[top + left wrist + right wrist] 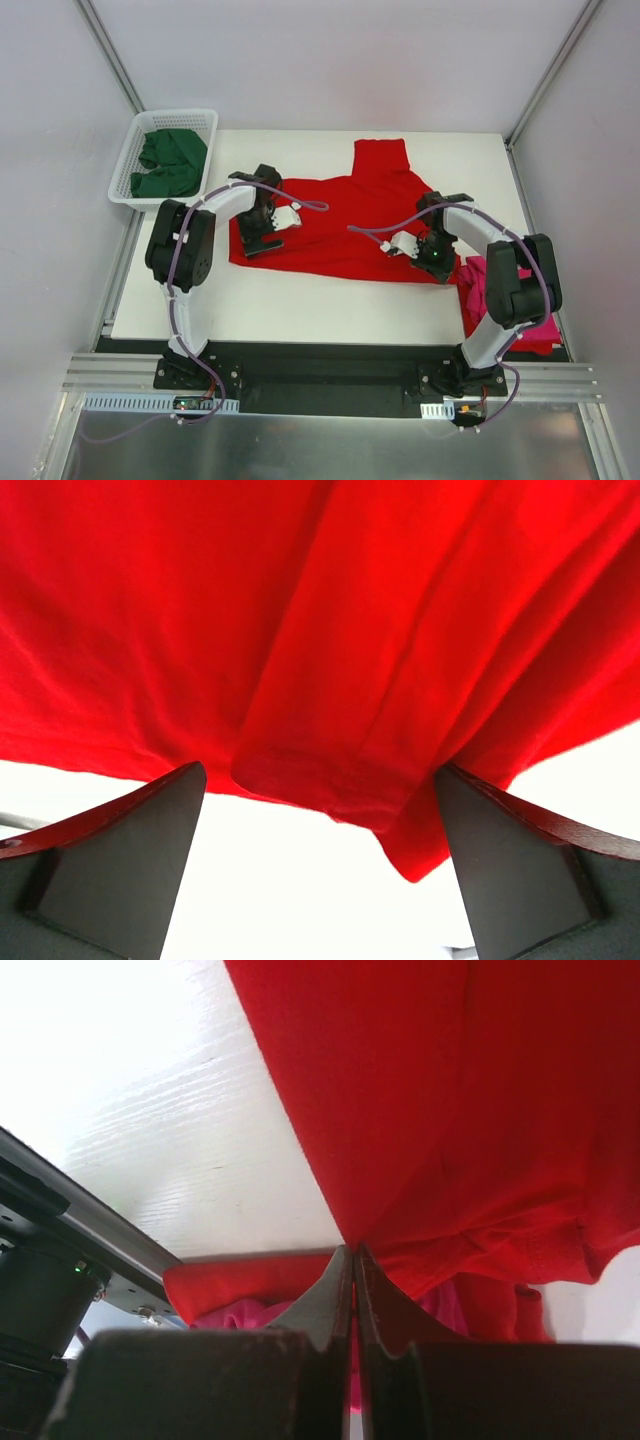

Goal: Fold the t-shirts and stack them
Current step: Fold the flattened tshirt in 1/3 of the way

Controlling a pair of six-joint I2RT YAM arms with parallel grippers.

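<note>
Right wrist shows right gripper [352, 1258] clamped on red t-shirt [480, 1110], left gripper [320, 773] spread at its hem.

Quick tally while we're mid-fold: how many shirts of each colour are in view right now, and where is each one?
red t-shirt: 1, spread on the table
magenta-pink t-shirt: 1, bunched at the table's right edge
dark green t-shirts: at least 1, heaped in the white basket; the heap hides the exact number
Total: at least 3 shirts
</note>
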